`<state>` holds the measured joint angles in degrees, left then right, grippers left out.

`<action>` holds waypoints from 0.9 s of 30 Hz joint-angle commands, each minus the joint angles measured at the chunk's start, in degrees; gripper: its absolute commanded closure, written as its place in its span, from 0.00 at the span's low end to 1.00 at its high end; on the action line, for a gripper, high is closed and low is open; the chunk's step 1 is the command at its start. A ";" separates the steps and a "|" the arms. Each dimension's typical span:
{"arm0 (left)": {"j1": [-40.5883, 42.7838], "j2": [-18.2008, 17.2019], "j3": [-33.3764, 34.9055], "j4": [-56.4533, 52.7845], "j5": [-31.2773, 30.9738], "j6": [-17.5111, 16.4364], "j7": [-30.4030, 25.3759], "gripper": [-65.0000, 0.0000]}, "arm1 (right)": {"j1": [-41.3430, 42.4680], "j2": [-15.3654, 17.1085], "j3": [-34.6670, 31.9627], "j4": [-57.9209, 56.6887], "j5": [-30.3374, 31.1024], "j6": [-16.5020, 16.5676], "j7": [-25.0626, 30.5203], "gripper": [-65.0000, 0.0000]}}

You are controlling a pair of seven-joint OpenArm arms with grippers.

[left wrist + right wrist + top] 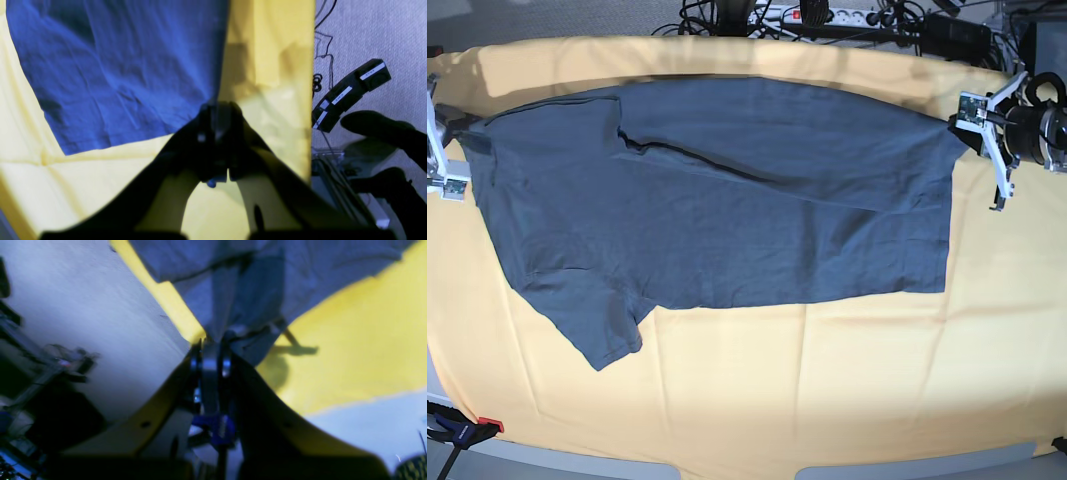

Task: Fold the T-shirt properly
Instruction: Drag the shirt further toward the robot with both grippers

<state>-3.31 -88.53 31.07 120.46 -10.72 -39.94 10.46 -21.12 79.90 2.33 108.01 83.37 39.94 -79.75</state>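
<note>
Blue-grey T-shirt is held up over the yellow cloth in the left wrist view, its corner pinched by the left gripper. Right wrist view: the right gripper is clamped on bunched fabric. From the base, the shirt spreads above the table between both arms.

We see a yellow-orange table cloth covering the table. Beyond its far edge lie tangled black cables (and a power strip) on grey floor.

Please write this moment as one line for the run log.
phase: fold under way | T-shirt: partly folded, held up over yellow cloth | left gripper: shut on T-shirt | right gripper: shut on T-shirt
</note>
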 commanded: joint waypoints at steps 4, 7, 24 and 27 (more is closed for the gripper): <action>-0.35 -0.47 -0.74 0.81 -1.07 -0.06 -0.28 1.00 | 0.61 1.84 0.66 0.42 1.63 0.06 -0.25 1.00; -0.35 -0.47 -0.74 0.76 -2.10 -0.06 0.68 1.00 | 0.28 1.66 0.66 0.42 1.63 0.06 -0.25 1.00; 2.27 -0.47 -0.70 0.76 -5.55 -0.06 3.52 1.00 | -21.07 -4.48 0.66 12.55 -12.94 0.06 -0.25 1.00; 6.40 -0.47 -0.70 0.76 -1.86 -0.06 3.52 1.00 | -25.05 -5.79 0.66 12.55 -21.03 0.06 0.66 1.00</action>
<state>3.53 -88.55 30.96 120.88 -11.90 -39.86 14.52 -46.35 73.06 2.46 120.05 61.54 39.94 -78.06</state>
